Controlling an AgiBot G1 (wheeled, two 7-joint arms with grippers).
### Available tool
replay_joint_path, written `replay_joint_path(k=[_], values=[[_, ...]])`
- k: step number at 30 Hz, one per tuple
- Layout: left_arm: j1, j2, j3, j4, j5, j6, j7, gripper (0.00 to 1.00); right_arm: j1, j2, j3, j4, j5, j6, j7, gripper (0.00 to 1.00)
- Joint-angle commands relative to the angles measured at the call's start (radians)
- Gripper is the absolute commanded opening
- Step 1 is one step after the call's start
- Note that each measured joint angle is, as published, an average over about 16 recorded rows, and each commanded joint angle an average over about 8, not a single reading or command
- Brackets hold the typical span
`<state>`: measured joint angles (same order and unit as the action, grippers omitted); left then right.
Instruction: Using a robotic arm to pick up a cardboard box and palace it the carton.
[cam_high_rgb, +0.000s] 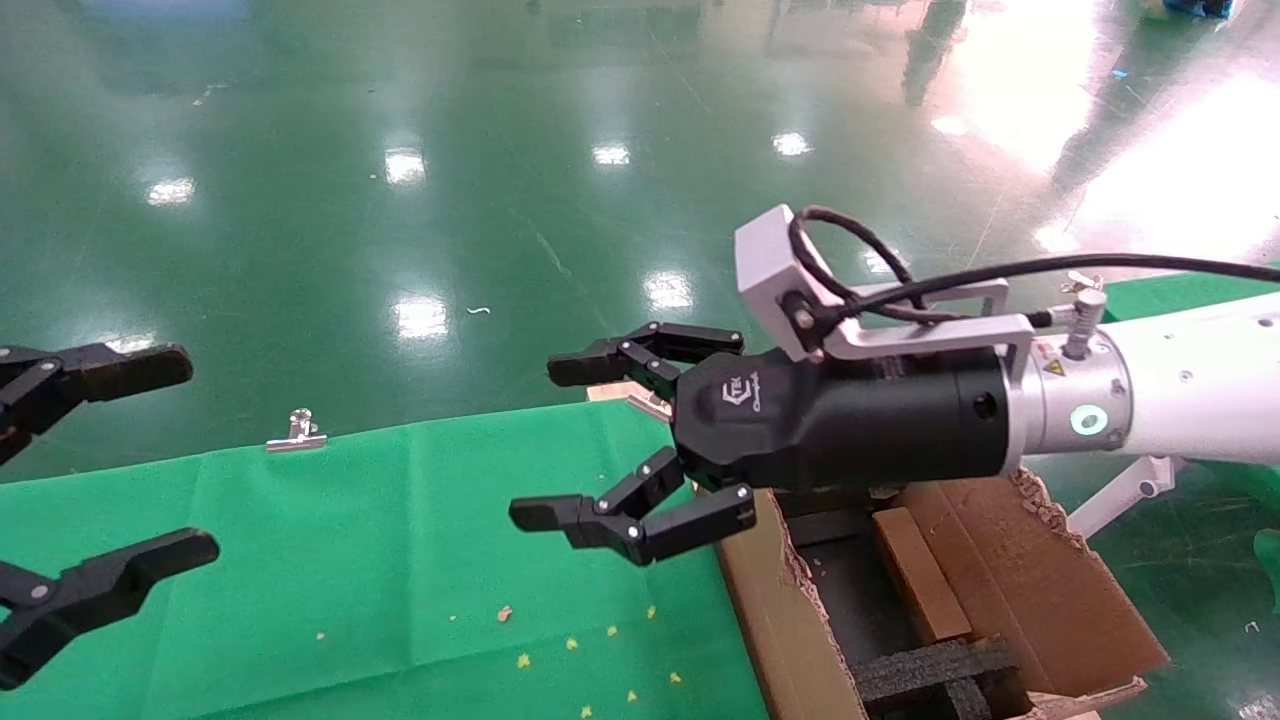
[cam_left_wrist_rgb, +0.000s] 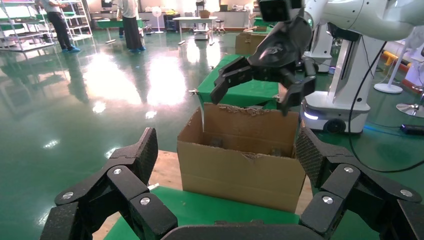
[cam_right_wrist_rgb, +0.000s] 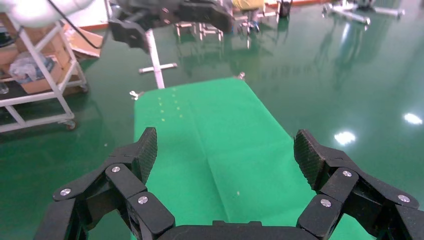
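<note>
My right gripper (cam_high_rgb: 548, 442), black on a white arm (cam_high_rgb: 1190, 390), hangs open and holds nothing. It is above the green cloth, just past the far-left corner of the carton (cam_high_rgb: 1010, 590). The carton (cam_left_wrist_rgb: 240, 170) is large, brown and torn-edged, with black foam (cam_high_rgb: 930, 670) inside. A small flat brown cardboard box (cam_high_rgb: 920, 575) leans inside it. The right wrist view shows only green cloth between the right gripper's (cam_right_wrist_rgb: 227, 150) jaws. My left gripper (cam_high_rgb: 180, 458) is open at the far left and, in its own view (cam_left_wrist_rgb: 227, 150), faces the carton from across the table.
A green cloth (cam_high_rgb: 380, 560) covers the table, with yellow crumbs (cam_high_rgb: 570, 645) near its front. A metal clip (cam_high_rgb: 296, 432) sits on the far edge. Shiny green floor surrounds the table. A white cart (cam_right_wrist_rgb: 35, 85) with boxes stands off to one side.
</note>
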<state>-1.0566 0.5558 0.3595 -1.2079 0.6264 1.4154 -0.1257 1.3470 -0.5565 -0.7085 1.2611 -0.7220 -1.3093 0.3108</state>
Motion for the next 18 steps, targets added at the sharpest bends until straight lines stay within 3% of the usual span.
replay_joint_path(k=[1,18], values=[[0.000,0.000,0.000,0.000,0.000,0.000,0.000,1.00,-0.025,-0.005,0.039,0.002,-0.001,-0.017,-0.011,1.00],[0.000,0.000,0.000,0.000,0.000,0.000,0.000,1.00,-0.236,-0.047,0.371,0.020,-0.007,-0.161,-0.107,1.00]])
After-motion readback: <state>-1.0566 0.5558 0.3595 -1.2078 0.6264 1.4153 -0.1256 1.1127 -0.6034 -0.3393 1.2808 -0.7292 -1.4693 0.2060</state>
